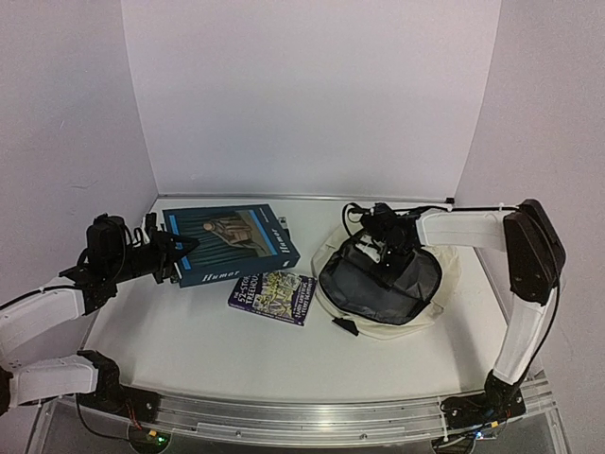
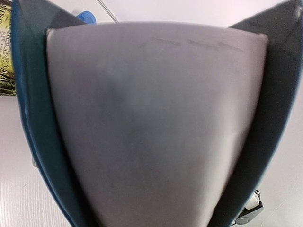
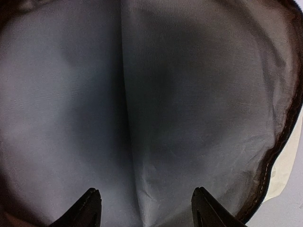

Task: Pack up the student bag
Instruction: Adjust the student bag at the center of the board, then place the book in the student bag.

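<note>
Blue Humor book [image 1: 236, 244] is clamped at its L end by the left gripper [image 1: 176, 252]. The student bag [image 1: 378, 293] lies to the book's right w/ mouth spread open. The right gripper [image 3: 144, 196], jaws apart & empty, is poised over the lining. The book's long axis is judged to point roughly bagward.
</note>
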Motion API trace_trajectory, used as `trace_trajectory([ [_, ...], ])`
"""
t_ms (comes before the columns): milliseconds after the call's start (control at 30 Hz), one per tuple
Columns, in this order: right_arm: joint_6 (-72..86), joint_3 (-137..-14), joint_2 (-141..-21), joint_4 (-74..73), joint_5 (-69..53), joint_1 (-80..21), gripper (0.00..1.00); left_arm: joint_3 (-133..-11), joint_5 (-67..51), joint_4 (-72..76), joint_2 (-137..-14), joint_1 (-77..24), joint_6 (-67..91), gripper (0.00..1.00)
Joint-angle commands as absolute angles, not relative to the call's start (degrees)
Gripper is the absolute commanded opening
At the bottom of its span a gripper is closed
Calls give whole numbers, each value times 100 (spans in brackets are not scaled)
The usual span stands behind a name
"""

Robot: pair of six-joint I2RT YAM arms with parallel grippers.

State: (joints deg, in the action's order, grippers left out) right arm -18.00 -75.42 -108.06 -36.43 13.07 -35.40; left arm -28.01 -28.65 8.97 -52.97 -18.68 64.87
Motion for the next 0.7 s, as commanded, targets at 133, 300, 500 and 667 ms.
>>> trace_trajectory([
  [133,-2090,-7430,-11330,-3052,2468,-3559,53,-2849,-2759,1009,-4995,-1907,6461,8],
  [300,-1815,-7629,-11035,-3119,2339,-3560,8,-2849,-2847,1106,-5046,-1929,6470,9],
  [500,-1445,-8198,-10462,-3615,1706,-3552,0,-2666,-3220,2046,-5450,-2134,6632,9],
  [667,-1353,-8537,-10330,-3793,1587,-3525,0,-2951,-3108,2326,-5959,-2823,6391,9],
])
